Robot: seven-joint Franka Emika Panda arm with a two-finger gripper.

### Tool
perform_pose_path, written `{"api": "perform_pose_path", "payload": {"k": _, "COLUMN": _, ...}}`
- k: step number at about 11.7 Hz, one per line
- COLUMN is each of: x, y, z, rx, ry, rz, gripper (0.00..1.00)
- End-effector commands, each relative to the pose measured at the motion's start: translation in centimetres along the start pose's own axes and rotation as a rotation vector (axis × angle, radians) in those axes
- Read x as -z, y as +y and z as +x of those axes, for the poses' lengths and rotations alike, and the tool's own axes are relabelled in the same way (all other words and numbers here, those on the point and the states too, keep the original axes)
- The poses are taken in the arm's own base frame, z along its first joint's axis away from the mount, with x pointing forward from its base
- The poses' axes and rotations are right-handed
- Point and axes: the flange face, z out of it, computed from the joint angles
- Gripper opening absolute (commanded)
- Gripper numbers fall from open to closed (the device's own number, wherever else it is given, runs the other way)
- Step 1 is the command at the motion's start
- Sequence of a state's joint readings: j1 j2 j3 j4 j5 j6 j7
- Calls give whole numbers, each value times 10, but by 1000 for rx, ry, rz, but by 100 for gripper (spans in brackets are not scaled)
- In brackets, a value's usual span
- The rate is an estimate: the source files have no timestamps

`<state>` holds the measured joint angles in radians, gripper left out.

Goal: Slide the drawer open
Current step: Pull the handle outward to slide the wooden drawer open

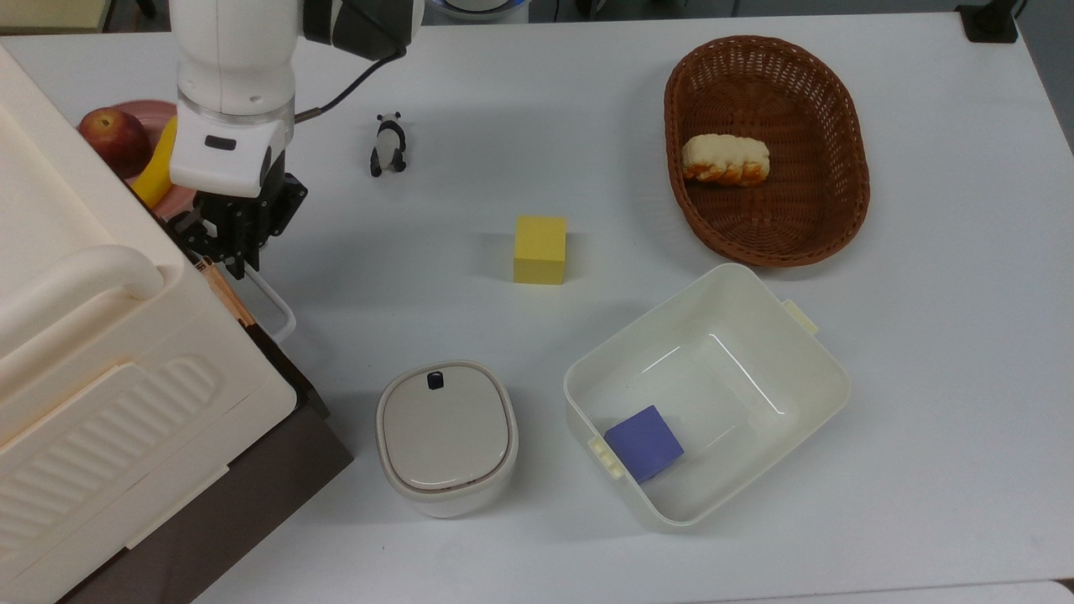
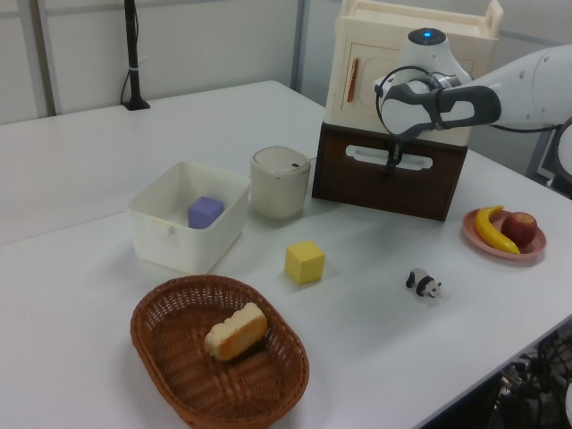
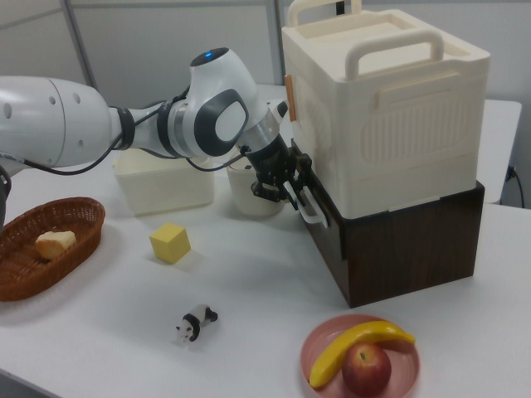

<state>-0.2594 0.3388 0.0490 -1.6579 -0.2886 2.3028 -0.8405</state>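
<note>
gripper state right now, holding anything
Gripper: at the drawer's white loop handle; nearly shut, gripping it.

On the desk [image 1: 470, 101], top view: ribbed case [image 1: 92, 377] sits on the drawer [image 1: 243, 495] at the top view's left edge, w/ gripper [image 1: 228, 252] at the drawer handle [image 1: 273, 304]. Plate [image 1: 147, 117] w/ apple [image 1: 113, 134] & banana [image 1: 159, 168] behind the arm. Lidded tub [image 1: 445, 436] just right of the drawer, then open bin [image 1: 805, 369] holding a block [image 1: 644, 442]. Cube [image 1: 539, 249] mid-desk, panda [image 1: 388, 144] to its upper left, basket [image 1: 847, 193] w/ bread [image 1: 725, 159] upper right
</note>
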Motion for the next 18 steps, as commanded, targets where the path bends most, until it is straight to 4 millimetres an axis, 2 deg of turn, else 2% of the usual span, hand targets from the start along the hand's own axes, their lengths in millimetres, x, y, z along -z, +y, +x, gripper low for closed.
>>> {"api": "perform_pose_path", "payload": {"k": 1, "x": 25, "y": 1, "z": -11, "rx": -11, "ry": 9, "rz": -31, "gripper": 5}}
{"api": "perform_pose_path", "payload": {"k": 5, "x": 31, "y": -4, "z": -11, "rx": -9, "ry": 10, "rz": -31, "gripper": 4}}
{"api": "perform_pose_path", "payload": {"k": 9, "x": 30, "y": -13, "z": -9, "rx": 4, "ry": -9, "rz": -3, "gripper": 4}}
{"api": "perform_pose_path", "payload": {"k": 14, "x": 32, "y": -32, "z": 0, "rx": 31, "ry": -44, "rz": 51, "gripper": 4}}
{"api": "perform_pose_path", "payload": {"k": 18, "x": 37, "y": -43, "z": -1, "rx": 39, "ry": -58, "rz": 73, "gripper": 4}}
